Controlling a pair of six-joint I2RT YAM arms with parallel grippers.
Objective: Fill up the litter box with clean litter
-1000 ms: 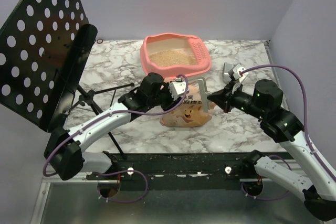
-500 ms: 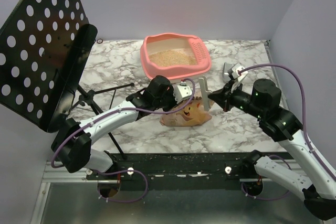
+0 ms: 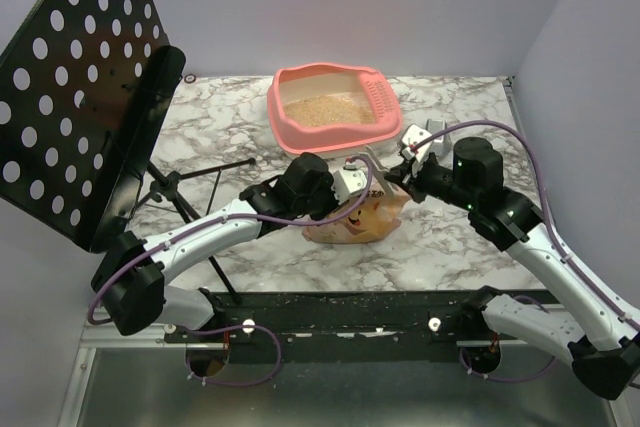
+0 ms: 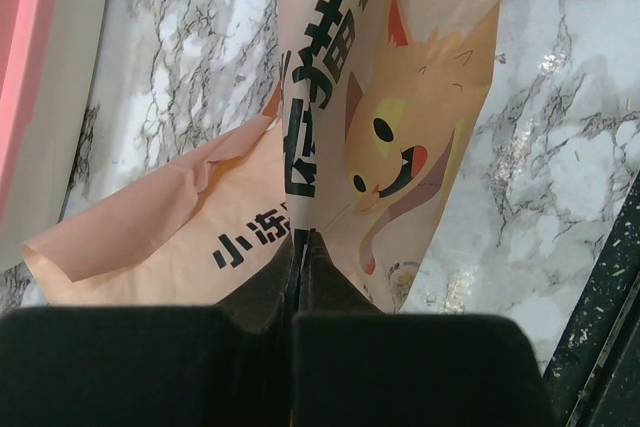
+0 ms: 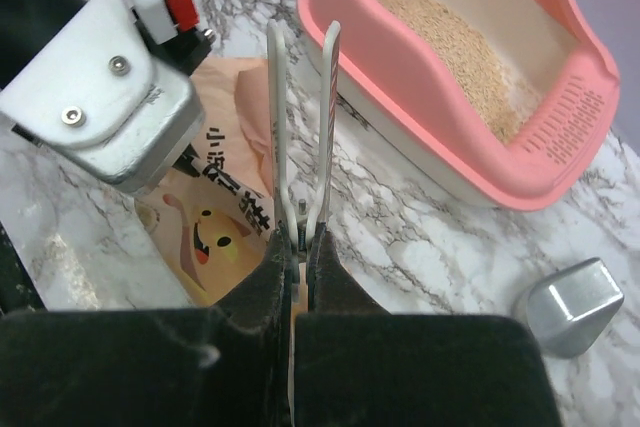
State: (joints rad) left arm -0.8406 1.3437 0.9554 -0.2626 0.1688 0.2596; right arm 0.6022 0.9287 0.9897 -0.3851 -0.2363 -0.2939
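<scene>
The pink litter box point(image 3: 290, 127) stands at the back middle of the table, with tan clean litter point(image 3: 322, 111) in its bottom; both show again in the right wrist view, litter box point(image 5: 420, 77) and litter point(image 5: 460, 47). In front of it lies a crumpled tan paper bag point(image 3: 350, 222) printed with a cartoon cat. My left gripper point(image 4: 300, 237) is shut on a fold of this bag point(image 4: 400, 97). From the bag's right, my right gripper point(image 5: 300, 239) is shut on the base of a white two-armed clip point(image 5: 300, 97), which points toward the litter box.
A small silver scoop point(image 5: 572, 307) lies on the marble to the right of the litter box. A black perforated music stand point(image 3: 80, 77) with tripod legs point(image 3: 200, 175) fills the left side. The table's dark front rail point(image 3: 350, 307) runs in front of the bag.
My left gripper has gone from open to shut on the bag. The right arm has swung left and toward the back, carrying the clip closer to the bag's top.
</scene>
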